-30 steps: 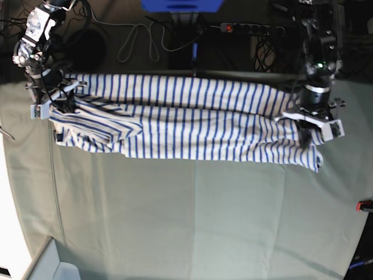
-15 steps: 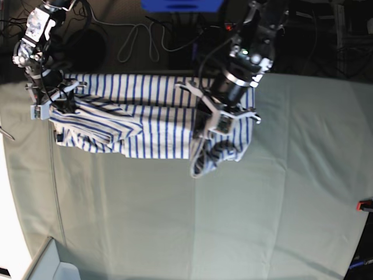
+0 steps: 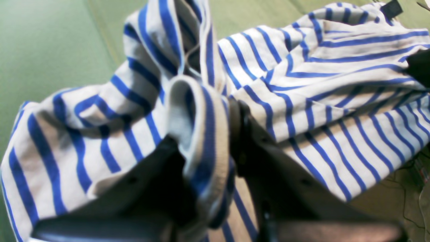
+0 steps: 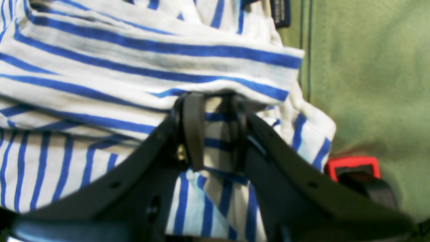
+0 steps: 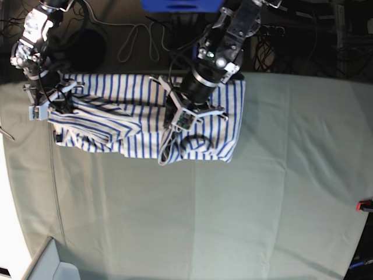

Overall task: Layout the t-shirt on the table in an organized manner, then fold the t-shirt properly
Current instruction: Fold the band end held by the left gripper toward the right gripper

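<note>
The left claw (image 5: 175, 119) pinches a bunched fold of the t-shirt (image 5: 134, 125) over the counter (image 5: 233, 210). The right claw (image 5: 49, 105) grips its end.

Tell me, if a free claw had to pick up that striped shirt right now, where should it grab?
Probably the folded edge of the t-shirt farthest from the right claw, coming down from above. That edge lies flat and bare on the table, while the left claw holds the bunched cloth mid-shirt.
</note>
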Controlling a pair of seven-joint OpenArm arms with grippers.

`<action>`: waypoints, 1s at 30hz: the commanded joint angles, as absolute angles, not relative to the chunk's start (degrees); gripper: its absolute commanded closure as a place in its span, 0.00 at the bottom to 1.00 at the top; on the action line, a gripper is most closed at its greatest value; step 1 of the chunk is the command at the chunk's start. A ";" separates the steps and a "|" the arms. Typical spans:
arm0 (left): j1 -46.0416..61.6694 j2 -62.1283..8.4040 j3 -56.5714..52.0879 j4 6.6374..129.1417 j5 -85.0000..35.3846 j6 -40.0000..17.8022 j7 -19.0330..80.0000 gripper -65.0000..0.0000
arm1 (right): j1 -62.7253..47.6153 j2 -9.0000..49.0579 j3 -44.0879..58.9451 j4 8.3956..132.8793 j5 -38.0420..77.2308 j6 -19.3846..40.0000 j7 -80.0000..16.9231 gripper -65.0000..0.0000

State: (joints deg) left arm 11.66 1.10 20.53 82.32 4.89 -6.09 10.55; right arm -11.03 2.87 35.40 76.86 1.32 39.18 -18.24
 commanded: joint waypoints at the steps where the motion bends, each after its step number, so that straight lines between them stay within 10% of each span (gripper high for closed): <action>1: 10.42 1.71 20.79 83.30 4.62 -6.55 8.75 0.98 | -10.68 3.74 35.65 77.49 0.84 40.00 -18.33 0.79; 8: 10.42 1.71 21.05 84.35 4.53 -6.37 8.31 0.46 | -10.68 3.74 35.65 77.49 0.84 40.00 -18.33 0.79; 12: 10.42 1.27 24.31 86.11 4.53 -6.55 8.31 0.38 | -10.59 3.74 35.65 77.49 0.84 40.00 -18.33 0.79; 18: 14.37 1.45 18.24 97.45 4.53 -6.20 8.66 0.44 | -10.59 3.74 35.65 77.58 0.84 40.00 -18.33 0.79; 27: 17.98 1.19 5.23 95.78 5.05 -6.55 8.84 0.96 | -10.59 3.74 35.65 77.58 0.84 40.00 -18.33 0.79; 30: 18.42 1.19 7.52 91.91 5.05 -6.64 8.84 1.00 | -9.54 3.74 35.65 77.49 0.84 40.00 -18.33 0.79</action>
State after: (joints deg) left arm 18.79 0.64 7.07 90.78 5.19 -6.09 10.41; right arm -10.07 3.01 35.44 76.82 0.58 39.20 -18.96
